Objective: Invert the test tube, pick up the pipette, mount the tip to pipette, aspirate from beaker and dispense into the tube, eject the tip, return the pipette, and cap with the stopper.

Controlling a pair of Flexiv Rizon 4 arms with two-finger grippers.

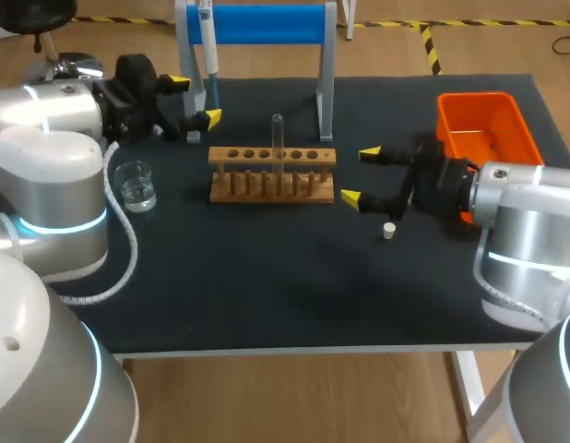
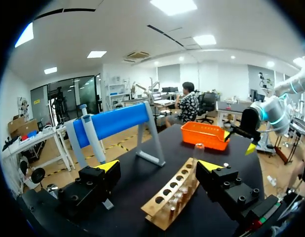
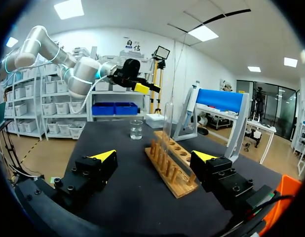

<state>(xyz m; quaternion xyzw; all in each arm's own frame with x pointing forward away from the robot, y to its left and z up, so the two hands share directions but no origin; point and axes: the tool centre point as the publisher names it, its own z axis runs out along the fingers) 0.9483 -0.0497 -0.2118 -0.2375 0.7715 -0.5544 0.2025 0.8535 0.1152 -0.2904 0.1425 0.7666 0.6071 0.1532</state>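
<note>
**Tall tube, wide-open pincers: a stray knock is the main risk**

The clear glass test tube (image 1: 278, 140) stands upright in the wooden rack with a row of holes (image 1: 272, 175) at the table's middle. I cannot tell which end is up. The tube is thin and tall, so a finger coming in off-line could tip it or drag the light rack.

The small white stopper (image 1: 389, 231) lies loose at 4 o'clock from the rack, just beside the right gripper (image 1: 359, 175), which could sweep it away. The white-and-blue pipette (image 1: 209, 55) hangs on the blue-barred stand (image 1: 262, 23) at 11 o'clock, where a skewed grasp could jam it. The clear glass beaker (image 1: 136, 185) sits at 9 o'clock.

The right gripper lies level at 3 o'clock, fingers spread wide and empty, pointing at the rack's end. The left gripper (image 1: 195, 101), at 10 o'clock, is likewise spread and empty, near the pipette's lower end.
</note>
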